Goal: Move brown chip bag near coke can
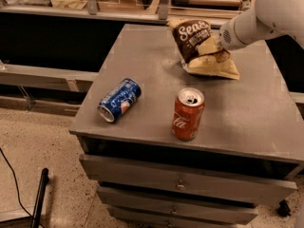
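Starting at the left: a black pole (39, 198) and a thin cable (14, 184) run off the bottom edge at 7 o'clock, so you can't see what they belong to. On the grey table (142, 56), a blue Pepsi can (119, 99) lies on its side with the round logo showing, at 9 o'clock from the coke can (188, 114) and well apart from it. The coke can stands upright near the front edge, and only part of its white script shows. The brown chip bag (197, 39) is at 12 o'clock from it, apart, propped up. You can read "Sea S", but the smaller print is too blurry. The gripper (217, 53) is clamped on the bag's right edge, half hidden by crinkles. The arm (266, 13) is cut off at 2 o'clock.
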